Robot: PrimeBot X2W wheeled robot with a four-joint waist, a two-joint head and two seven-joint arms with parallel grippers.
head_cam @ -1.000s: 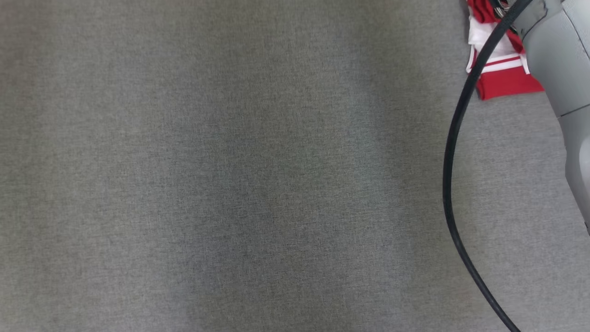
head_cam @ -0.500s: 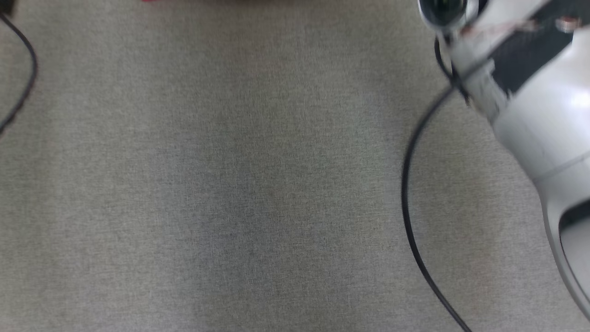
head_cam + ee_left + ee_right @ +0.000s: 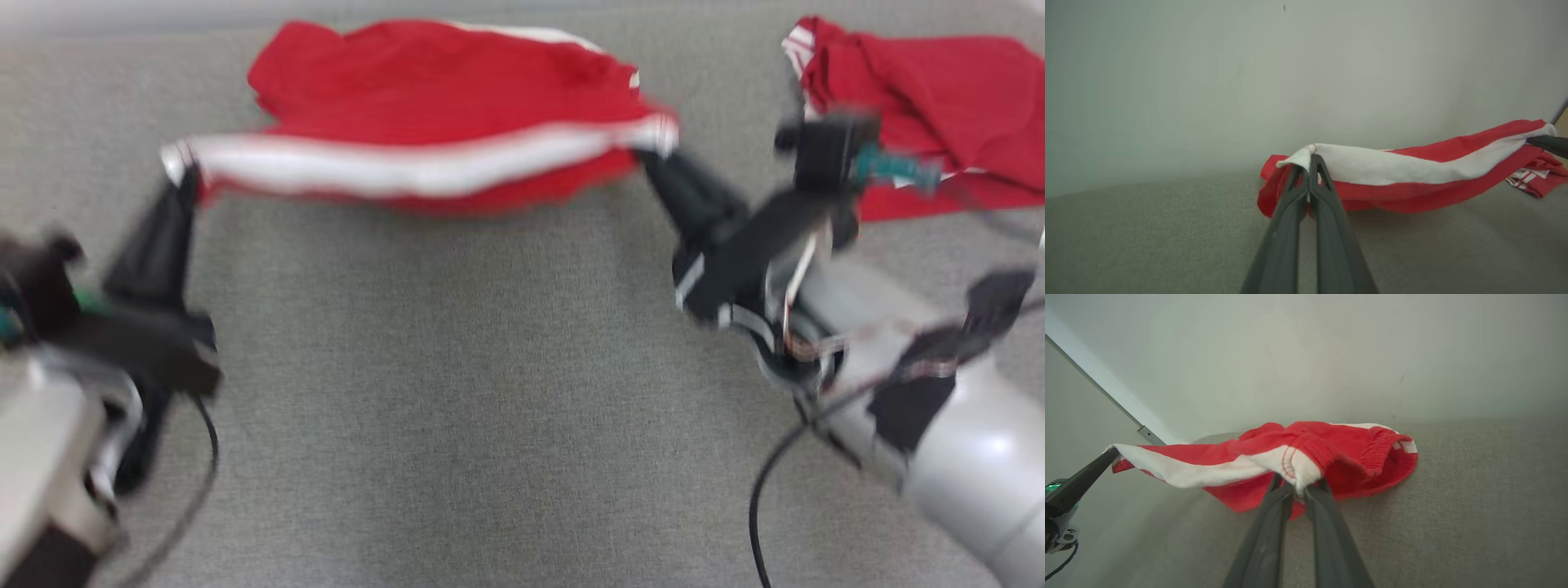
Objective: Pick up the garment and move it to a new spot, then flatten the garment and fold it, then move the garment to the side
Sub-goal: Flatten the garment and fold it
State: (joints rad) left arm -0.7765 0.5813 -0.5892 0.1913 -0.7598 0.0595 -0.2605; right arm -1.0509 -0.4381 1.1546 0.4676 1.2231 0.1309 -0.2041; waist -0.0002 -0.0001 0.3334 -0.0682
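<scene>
The garment (image 3: 922,82), a red jersey with red-and-white striped trim, lies loosely folded at the far right of the grey surface; its striped edge (image 3: 1529,177) also shows in the left wrist view. No gripper touches it. A second red garment (image 3: 441,90) with a white panel hangs stretched between my grippers, its far part resting on the surface. My left gripper (image 3: 184,175) is shut on the panel's left corner (image 3: 1302,155). My right gripper (image 3: 649,155) is shut on the right corner (image 3: 1300,473), next to a ribbed red band (image 3: 1380,455).
A grey fabric surface (image 3: 457,392) spreads out in front of me, ending at a pale wall (image 3: 1249,81) behind the garments. Black cables (image 3: 759,498) trail from both wrists. The head view is blurred.
The head camera has swung: earlier it showed bare grey surface with the right arm and cable, now both grippers and both red garments.
</scene>
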